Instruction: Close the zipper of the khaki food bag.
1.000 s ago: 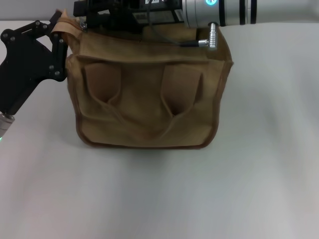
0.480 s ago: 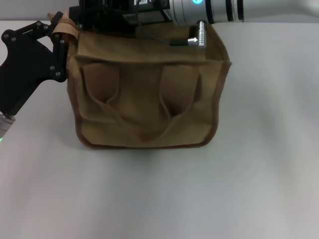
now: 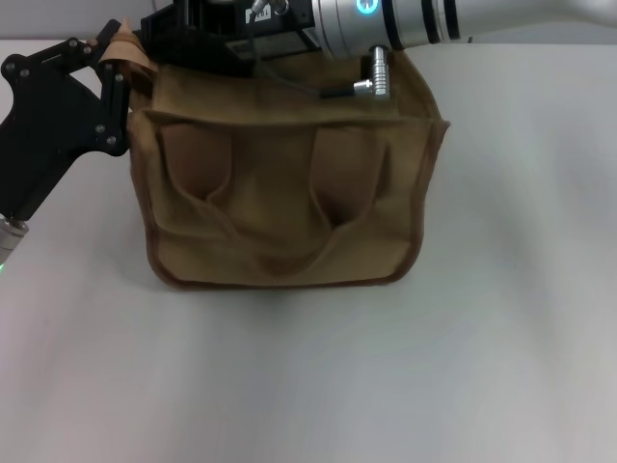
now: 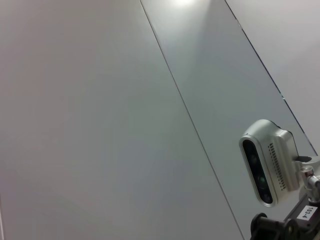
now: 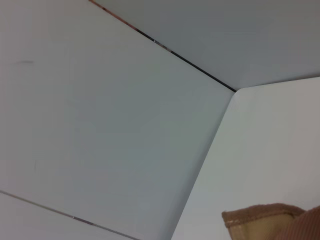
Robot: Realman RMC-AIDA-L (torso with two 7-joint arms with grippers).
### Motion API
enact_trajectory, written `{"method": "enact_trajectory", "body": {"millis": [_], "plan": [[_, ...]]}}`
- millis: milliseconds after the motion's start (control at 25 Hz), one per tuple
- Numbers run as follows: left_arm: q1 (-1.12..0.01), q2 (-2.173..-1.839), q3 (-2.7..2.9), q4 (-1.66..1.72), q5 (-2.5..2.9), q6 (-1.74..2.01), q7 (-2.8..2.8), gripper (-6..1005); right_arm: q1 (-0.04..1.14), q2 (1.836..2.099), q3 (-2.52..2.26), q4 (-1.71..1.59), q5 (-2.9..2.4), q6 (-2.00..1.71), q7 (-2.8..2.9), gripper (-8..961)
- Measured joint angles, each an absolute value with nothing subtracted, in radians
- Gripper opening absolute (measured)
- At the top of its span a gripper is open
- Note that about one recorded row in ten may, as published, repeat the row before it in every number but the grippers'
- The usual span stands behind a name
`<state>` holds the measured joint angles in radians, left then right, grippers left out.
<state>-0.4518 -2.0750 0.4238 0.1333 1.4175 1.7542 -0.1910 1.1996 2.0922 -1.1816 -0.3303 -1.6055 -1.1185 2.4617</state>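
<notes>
The khaki food bag (image 3: 280, 207) stands upright on the white table, front pocket and two looped handles facing me. My left gripper (image 3: 114, 60) is at the bag's top left corner, shut on a tan fabric tab (image 3: 123, 46) at that end. My right gripper (image 3: 198, 27) lies low across the bag's top edge, near its left end, with its silver forearm (image 3: 434, 17) stretching away to the right. The zipper and its pull tab are hidden behind the right arm. A strip of the bag's tan fabric (image 5: 265, 220) shows in the right wrist view.
The white table (image 3: 318, 376) spreads in front of and to the right of the bag. The left wrist view shows only grey wall panels and a mounted camera (image 4: 265, 160). A cable plug (image 3: 374, 72) hangs from the right arm over the bag's top.
My right arm has slid to the left along the bag's top. The left gripper has stayed at the left corner, and the bag has barely moved.
</notes>
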Motion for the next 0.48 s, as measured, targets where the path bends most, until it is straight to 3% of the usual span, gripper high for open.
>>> {"method": "enact_trajectory", "body": {"millis": [160,480], "plan": [[-0.449,-2.075,0.425,0.133,1.417,1.760,-0.191,38,1.200,2.092,-1.183,-0.339,-1.609,-1.117,2.462,274],[-0.439,-2.076,0.426,0.133,1.417,1.768,-0.191,40,1.188,2.092,-1.196,-0.360,-1.607,-1.117,2.415,136]]}}
